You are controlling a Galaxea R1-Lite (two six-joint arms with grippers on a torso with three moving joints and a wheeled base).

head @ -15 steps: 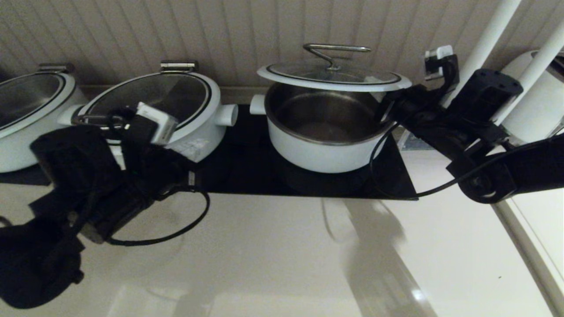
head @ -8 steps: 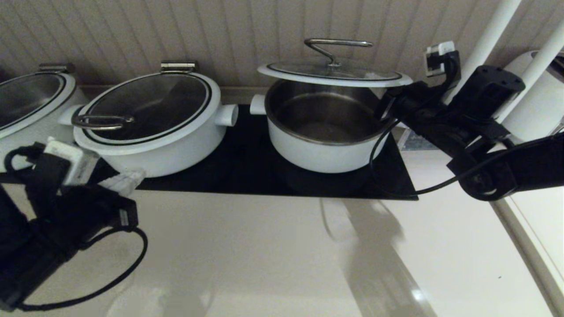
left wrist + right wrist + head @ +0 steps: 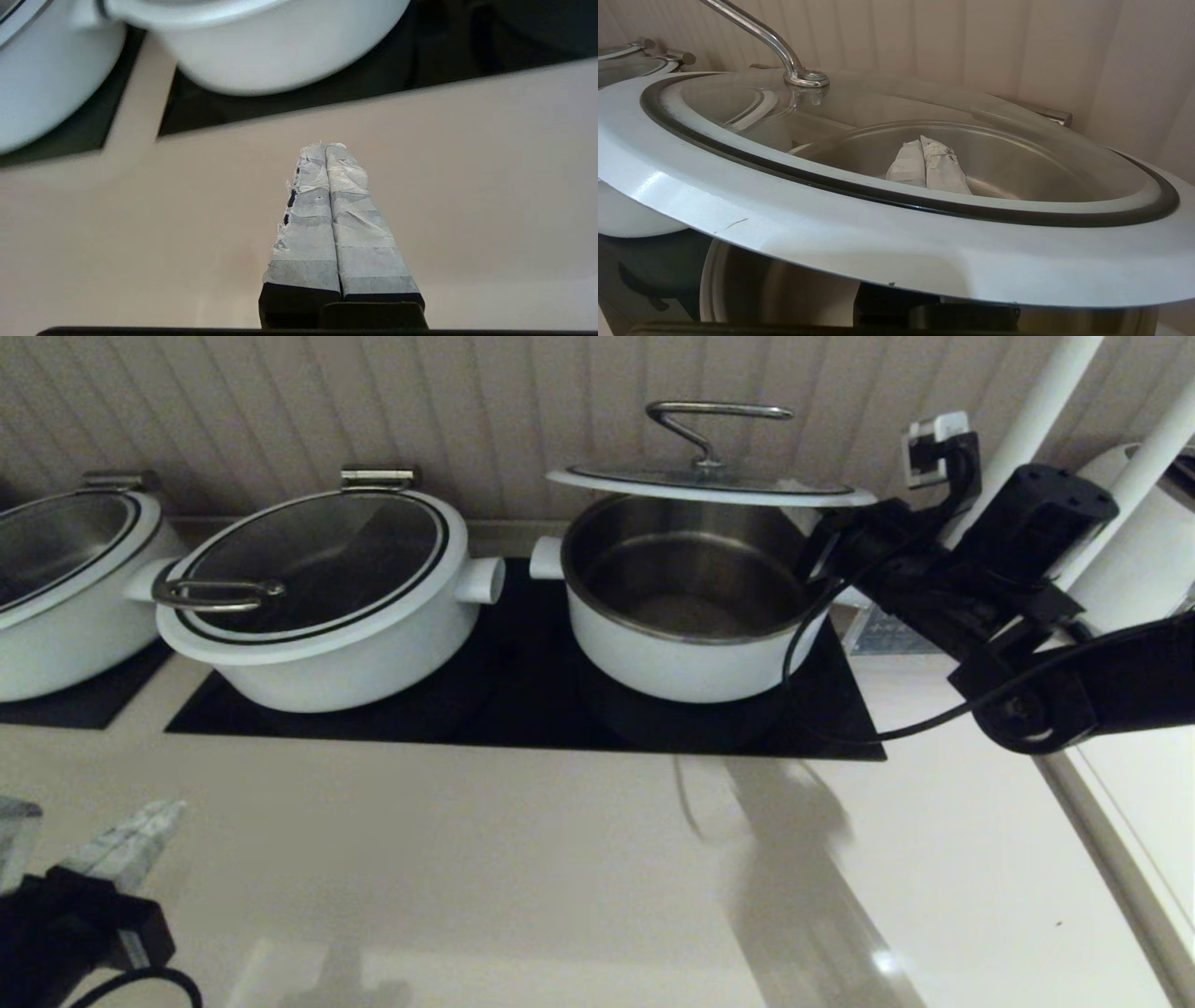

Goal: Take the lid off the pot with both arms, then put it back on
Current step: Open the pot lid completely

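The lid (image 3: 709, 485) hangs above the open pot (image 3: 691, 644), clear of its rim, with its steel handle (image 3: 719, 411) on top. My right arm (image 3: 980, 579) reaches in from the right. In the right wrist view the right gripper (image 3: 927, 161) is shut, and its fingers show through the glass under the lid (image 3: 878, 224). The lid's white rim rests across that gripper. My left gripper (image 3: 140, 826) is at the front left corner of the counter, far from the pot. It is shut and empty, low over the counter (image 3: 325, 145).
A wider white pot (image 3: 317, 607) with a loop-handled lid stands left of the task pot on the black cooktop (image 3: 523, 709). Another pot (image 3: 56, 588) is at far left. A white appliance (image 3: 1148, 551) and white poles stand at the right. The beige counter lies in front.
The lid has risen higher above the pot on my right gripper. My left arm has pulled back from the wide pot to the front left corner of the counter.
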